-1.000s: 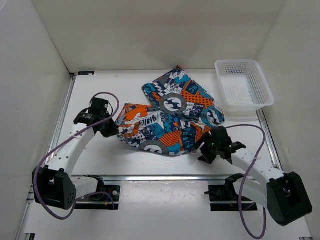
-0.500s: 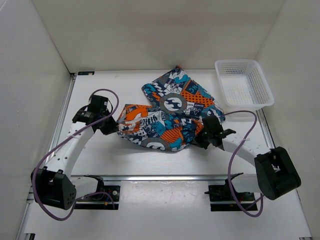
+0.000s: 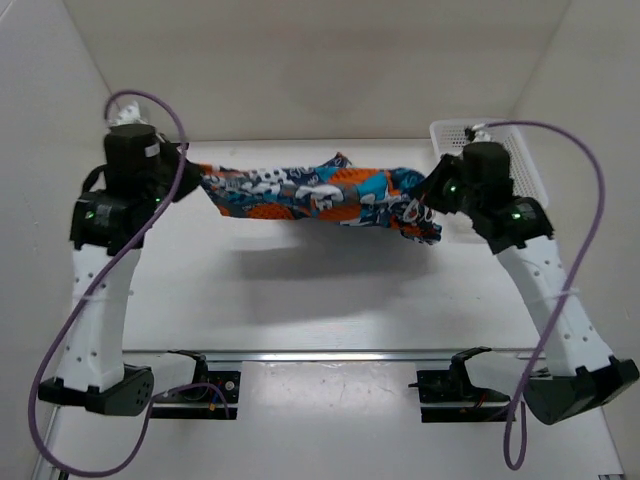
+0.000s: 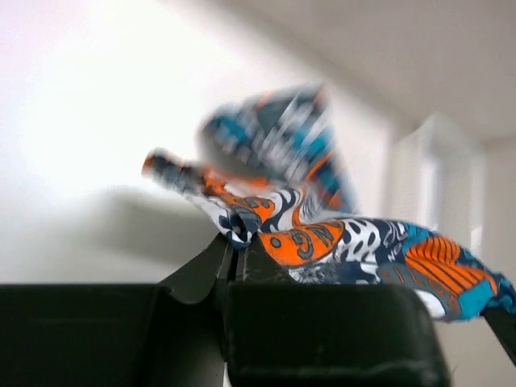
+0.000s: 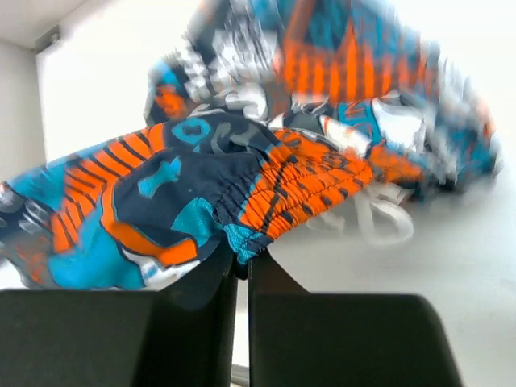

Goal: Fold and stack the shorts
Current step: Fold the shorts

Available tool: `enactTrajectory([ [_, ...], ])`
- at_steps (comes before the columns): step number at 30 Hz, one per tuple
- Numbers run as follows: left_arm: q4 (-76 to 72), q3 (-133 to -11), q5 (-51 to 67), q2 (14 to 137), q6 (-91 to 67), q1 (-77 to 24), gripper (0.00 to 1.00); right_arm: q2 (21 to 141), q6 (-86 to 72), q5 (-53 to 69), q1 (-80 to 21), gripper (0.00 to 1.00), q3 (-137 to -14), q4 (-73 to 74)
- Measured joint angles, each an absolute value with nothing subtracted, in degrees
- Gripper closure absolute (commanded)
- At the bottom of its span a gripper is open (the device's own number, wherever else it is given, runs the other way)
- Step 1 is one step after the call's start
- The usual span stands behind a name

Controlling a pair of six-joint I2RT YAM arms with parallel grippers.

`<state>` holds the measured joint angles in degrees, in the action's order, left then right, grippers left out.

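Observation:
The shorts [image 3: 310, 190], printed in orange, teal, white and dark blue, hang in the air above the table, stretched in a band between my two raised arms. My left gripper [image 3: 192, 178] is shut on the left end. In the left wrist view its jaws [image 4: 234, 246] pinch a bunched corner of the shorts [image 4: 347, 242]. My right gripper [image 3: 432, 196] is shut on the right end. In the right wrist view its jaws [image 5: 242, 256] clamp the gathered waistband edge of the shorts [image 5: 210, 177], and a white drawstring dangles behind.
A white mesh basket [image 3: 452, 138] stands at the back right, partly hidden behind my right arm. The white table [image 3: 300, 300] lies under the cloth, with walls at the left, right and back. The arms' bases sit at the near edge.
The right gripper closed on the shorts' right edge. Both arms then rose and spread apart, lifting the shorts off the table and pulling them taut.

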<state>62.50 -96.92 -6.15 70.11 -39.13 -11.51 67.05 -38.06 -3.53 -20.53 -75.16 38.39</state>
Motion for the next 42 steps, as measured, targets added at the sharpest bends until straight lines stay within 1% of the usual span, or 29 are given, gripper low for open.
enactTrajectory([
  [2,62.94,-104.75,-8.19,69.3,-38.11,-11.46,0.9,66.85,-33.98,-1.74,-20.38,1.0,-83.66,41.41],
  [6,63.79,-117.64,-11.03,66.04,-36.91,-11.46,0.9,64.6,-27.29,4.23,-20.43,1.0,-96.6,46.81],
  [11,63.99,-125.27,-11.0,59.33,-35.81,-11.62,0.9,62.04,-22.37,12.01,-21.02,1.0,-109.12,53.12],
  [18,65.63,-140.73,-9.02,57.52,-34.3,-11.79,0.9,57.8,-20.95,23.24,-21.47,1.0,-118.93,56.18],
  [23,65.45,-143.48,-8.29,57.52,-33.41,-11.9,0.9,55.94,-21.28,27.05,-21.43,1.0,-121.8,57.06],
  [26,64.73,-141.86,-8.36,57.74,-32.58,-11.97,0.9,55.77,-21.52,26.52,-21.39,1.0,-120.75,57.08],
  [28,64.16,-139.76,-8.47,58.3,-31.79,-11.99,0.9,55.48,-21.61,25.08,-21.34,1.0,-117.64,56.8],
  [31,62.74,-135.06,-8.82,60.99,-30.17,-12.01,0.9,55.51,-21.56,21.54,-21.28,1.0,-109.23,56.21],
  [34,60.64,-128.97,-9.56,66.19,-28.4,-11.94,0.9,57.45,-21.32,16.93,-21.08,1.0,-98.67,54.02],
  [38,57.78,-121.51,-9.15,78.63,-26.76,-9.17,0.9,66.59,-20.95,11.64,-20.49,1.0,-87.13,49.25],
  [42,56.69,-118.43,-8.71,94.65,-26.09,-6.33,0.9,82.56,-22.26,10.22,-18.13,1.0,-81.71,40.77],
])
